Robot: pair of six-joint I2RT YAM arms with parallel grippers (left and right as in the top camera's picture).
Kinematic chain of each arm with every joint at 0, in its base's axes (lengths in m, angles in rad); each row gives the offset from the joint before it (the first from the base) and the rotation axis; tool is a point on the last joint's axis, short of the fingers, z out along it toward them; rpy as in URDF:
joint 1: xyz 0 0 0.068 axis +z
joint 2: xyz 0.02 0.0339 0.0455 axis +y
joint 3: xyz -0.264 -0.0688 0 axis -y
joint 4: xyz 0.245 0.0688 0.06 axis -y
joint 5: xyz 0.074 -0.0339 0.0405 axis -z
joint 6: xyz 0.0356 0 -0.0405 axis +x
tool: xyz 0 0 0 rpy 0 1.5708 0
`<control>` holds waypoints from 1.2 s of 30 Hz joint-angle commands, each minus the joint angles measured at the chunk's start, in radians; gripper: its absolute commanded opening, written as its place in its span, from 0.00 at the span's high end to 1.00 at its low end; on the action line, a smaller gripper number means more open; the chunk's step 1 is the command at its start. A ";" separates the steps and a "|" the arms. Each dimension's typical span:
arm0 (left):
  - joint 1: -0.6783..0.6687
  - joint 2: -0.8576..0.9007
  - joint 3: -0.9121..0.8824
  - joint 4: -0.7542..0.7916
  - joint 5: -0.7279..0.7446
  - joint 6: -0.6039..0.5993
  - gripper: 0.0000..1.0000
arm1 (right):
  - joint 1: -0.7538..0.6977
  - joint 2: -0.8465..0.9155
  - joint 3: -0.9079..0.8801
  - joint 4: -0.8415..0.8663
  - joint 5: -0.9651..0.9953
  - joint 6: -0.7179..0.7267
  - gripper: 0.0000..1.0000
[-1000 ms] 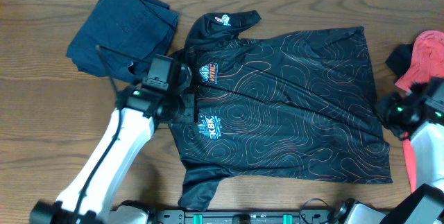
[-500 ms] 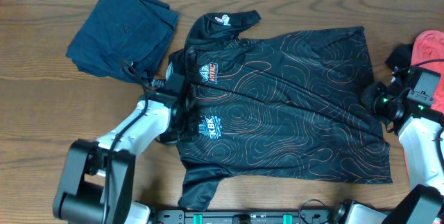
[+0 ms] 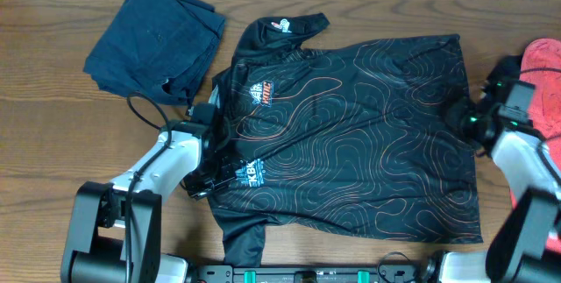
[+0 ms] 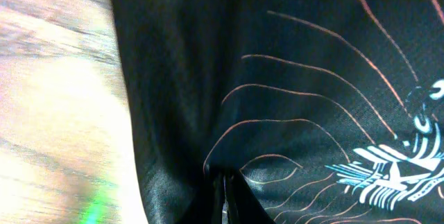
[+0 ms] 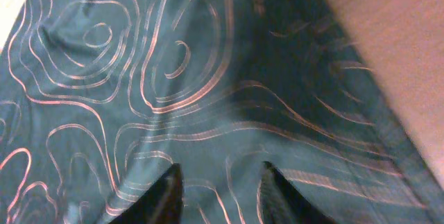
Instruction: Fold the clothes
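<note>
A: Where are we finding the jersey?

B: We are seeing it lying spread flat on the table, front up. The navy garment is sitting just off the jersey's collar-end corner, and the coral garment is lying just beyond the jersey's hem.

A: What are we making of the left gripper?

B: It is sitting at the jersey's collar-side edge, right beside the KBK logo. From the left wrist we are watching its fingers pressing together on a pucker of the jersey's cloth.

A: And the right gripper?

B: It is reaching down at the jersey's hem edge. Its fingers are standing apart, with the jersey's cloth lying flat between them. We are not managing to tell whether the tips are touching it.
</note>
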 commanded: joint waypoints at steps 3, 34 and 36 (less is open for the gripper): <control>0.008 0.011 -0.040 0.029 -0.090 -0.011 0.93 | 0.059 0.138 0.005 0.165 -0.076 -0.057 0.72; -0.017 0.090 0.183 0.588 0.165 0.482 0.87 | 0.030 -0.093 0.015 0.105 -0.204 -0.090 0.59; -0.019 0.152 0.202 0.632 0.165 0.502 0.94 | 0.033 -0.133 0.015 0.054 -0.208 -0.090 0.63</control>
